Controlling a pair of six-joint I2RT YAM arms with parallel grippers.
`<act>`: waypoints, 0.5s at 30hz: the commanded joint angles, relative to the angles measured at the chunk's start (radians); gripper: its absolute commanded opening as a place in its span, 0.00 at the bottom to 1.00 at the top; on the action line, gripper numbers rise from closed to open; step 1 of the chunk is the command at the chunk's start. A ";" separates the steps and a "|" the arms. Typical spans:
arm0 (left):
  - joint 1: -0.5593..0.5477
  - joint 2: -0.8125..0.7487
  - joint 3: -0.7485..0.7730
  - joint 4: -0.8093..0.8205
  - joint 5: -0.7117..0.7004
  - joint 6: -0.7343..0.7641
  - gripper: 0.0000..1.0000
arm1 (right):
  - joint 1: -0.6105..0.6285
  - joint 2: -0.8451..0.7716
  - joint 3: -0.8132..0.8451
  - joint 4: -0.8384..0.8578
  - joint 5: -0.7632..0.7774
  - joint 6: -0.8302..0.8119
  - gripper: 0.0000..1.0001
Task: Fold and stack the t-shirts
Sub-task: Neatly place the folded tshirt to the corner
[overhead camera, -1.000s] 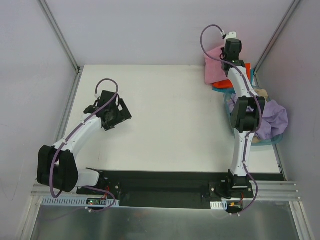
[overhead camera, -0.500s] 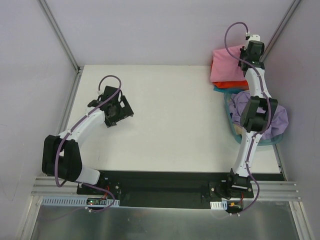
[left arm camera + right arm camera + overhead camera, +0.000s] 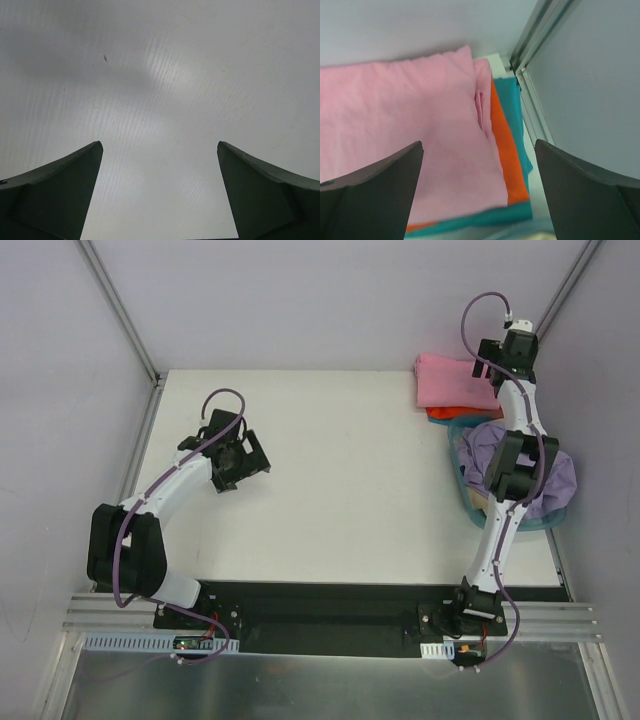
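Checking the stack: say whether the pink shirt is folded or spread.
Folded: the pink t-shirt lies as a rectangle atop the orange-red t-shirt.

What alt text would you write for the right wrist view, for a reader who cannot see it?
A folded pink cloth t-shirt lies on top of a folded orange-red cloth t-shirt and a folded teal cloth t-shirt, their edges showing at its right. The right pincer is above the stack, its two dark fingers spread wide with nothing between them.
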 commanded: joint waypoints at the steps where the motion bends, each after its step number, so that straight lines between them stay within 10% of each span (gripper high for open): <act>1: 0.010 -0.055 0.026 -0.011 0.030 0.021 0.99 | 0.007 -0.283 -0.107 0.028 -0.041 0.021 0.97; 15: 0.008 -0.293 -0.109 0.046 0.007 0.041 0.99 | 0.199 -1.005 -0.959 0.037 -0.176 0.270 0.97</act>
